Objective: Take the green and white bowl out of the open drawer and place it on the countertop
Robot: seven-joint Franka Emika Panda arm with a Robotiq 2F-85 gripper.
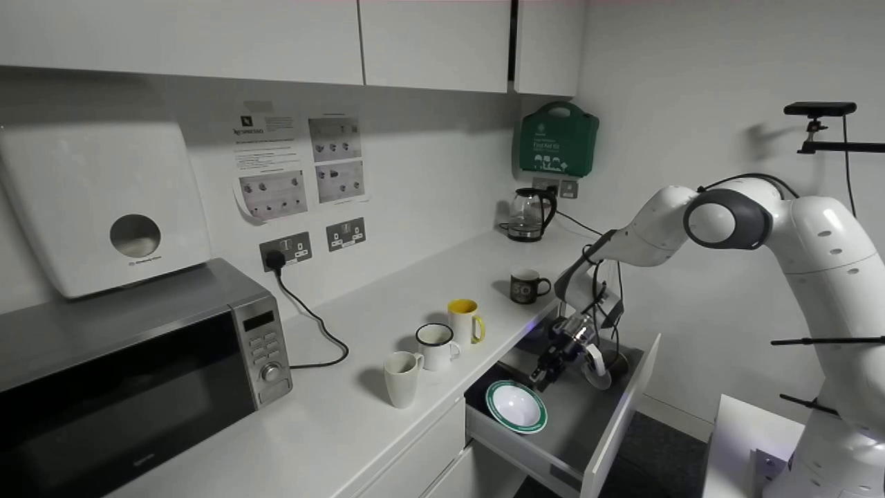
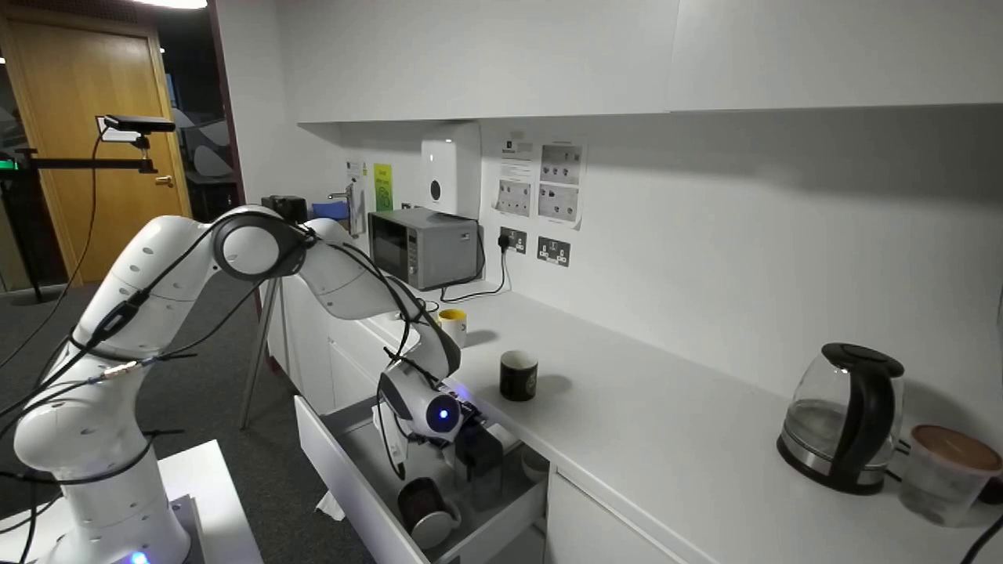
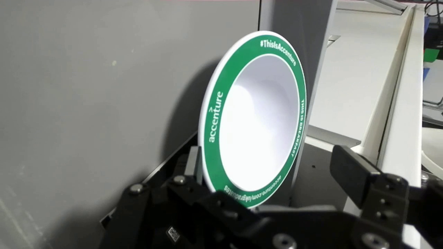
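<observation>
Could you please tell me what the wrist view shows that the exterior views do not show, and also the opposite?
Only the wrist view shows the lettering on the bowl clearly enough to read, and the gripper plainly open.

Only the exterior views show the kettle, the dark mug on the countertop, and the white links of the arm.

Shared: the gripper and the drawer; the bowl is also visible in an exterior view.

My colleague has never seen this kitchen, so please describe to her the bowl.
Below the white countertop, look into the open drawer. Inside, the bowl sits at the end nearer the microwave. Unlike the mugs on the countertop, it has a broad green rim with white lettering.
</observation>
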